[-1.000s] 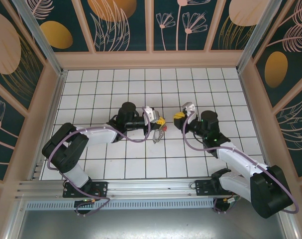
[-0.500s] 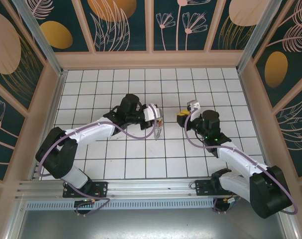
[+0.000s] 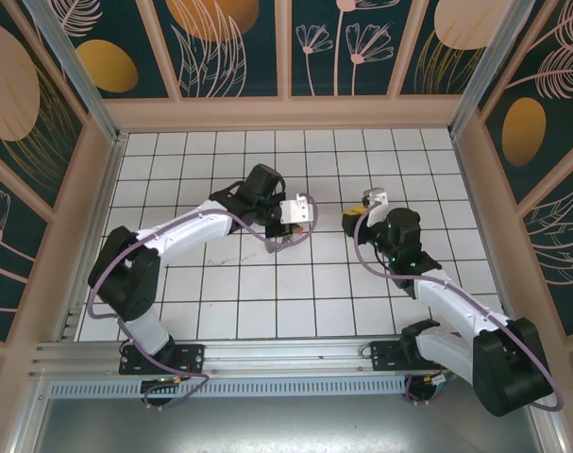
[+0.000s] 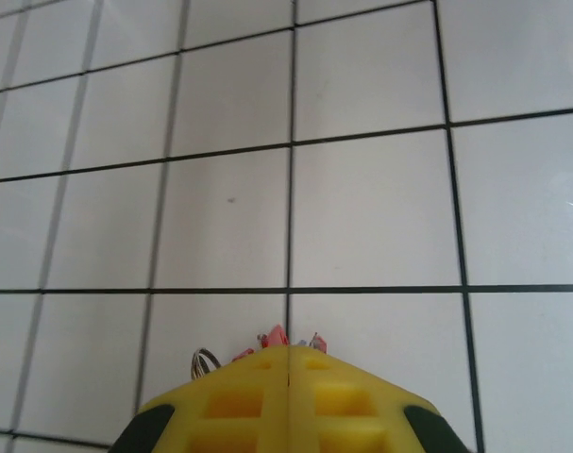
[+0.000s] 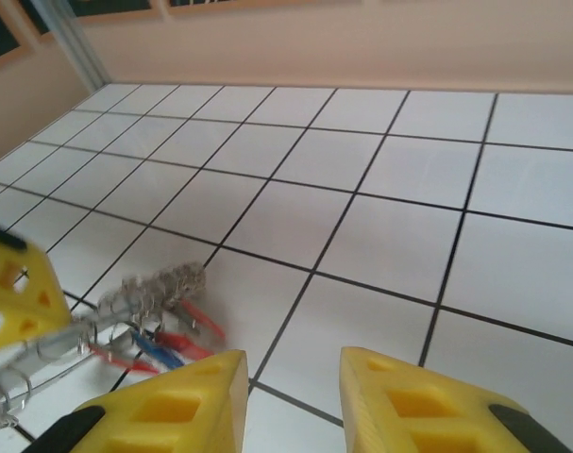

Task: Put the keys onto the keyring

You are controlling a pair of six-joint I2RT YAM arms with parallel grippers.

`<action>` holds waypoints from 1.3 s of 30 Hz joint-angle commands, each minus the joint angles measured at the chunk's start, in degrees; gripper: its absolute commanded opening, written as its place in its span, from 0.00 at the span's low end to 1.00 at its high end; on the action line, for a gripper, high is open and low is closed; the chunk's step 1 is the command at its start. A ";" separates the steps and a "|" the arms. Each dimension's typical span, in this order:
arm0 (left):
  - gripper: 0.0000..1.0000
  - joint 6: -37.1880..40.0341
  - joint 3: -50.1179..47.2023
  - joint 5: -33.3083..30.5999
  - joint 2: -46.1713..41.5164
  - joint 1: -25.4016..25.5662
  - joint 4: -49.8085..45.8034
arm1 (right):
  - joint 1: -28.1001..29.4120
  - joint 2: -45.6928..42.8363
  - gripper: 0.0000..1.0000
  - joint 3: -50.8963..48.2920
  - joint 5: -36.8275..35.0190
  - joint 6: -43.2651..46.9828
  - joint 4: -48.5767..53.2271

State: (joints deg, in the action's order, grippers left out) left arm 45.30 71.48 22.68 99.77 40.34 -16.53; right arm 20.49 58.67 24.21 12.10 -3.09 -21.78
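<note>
My left gripper (image 3: 310, 209) is shut on the keyring (image 3: 286, 241), which hangs below it over the white tiles. In the left wrist view the yellow fingers (image 4: 288, 351) are pressed together. Red key heads (image 4: 275, 336) and wire loops of the keyring (image 4: 205, 361) poke out past their tips. In the right wrist view the keyring (image 5: 149, 291) is a blurred strip of small silvery pieces. Red keys (image 5: 199, 321) and a blue piece dangle from it, next to a yellow finger (image 5: 12, 293) of the left gripper. My right gripper (image 5: 291, 377) stands open to the keyring's right, with nothing between its fingers (image 3: 350, 219).
The white tiled floor (image 3: 267, 311) is boxed in by beige walls (image 3: 286, 111) at the back and on both sides. A purple cable (image 3: 258, 236) loops under the left forearm. A metal rail (image 3: 267, 354) runs along the near edge.
The left gripper has turned, carrying the keyring. The right gripper has drawn back to the right and its fingers have parted a little.
</note>
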 commanded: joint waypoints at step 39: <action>0.43 -32.87 -28.93 -3.18 -15.26 1.66 51.68 | -6.31 -5.22 0.45 3.13 -18.51 -10.01 7.91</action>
State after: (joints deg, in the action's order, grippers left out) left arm 19.59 46.35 26.85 86.54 43.66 25.12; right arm 14.79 56.16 25.41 1.30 -12.93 -14.63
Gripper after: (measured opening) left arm 0.433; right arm 0.438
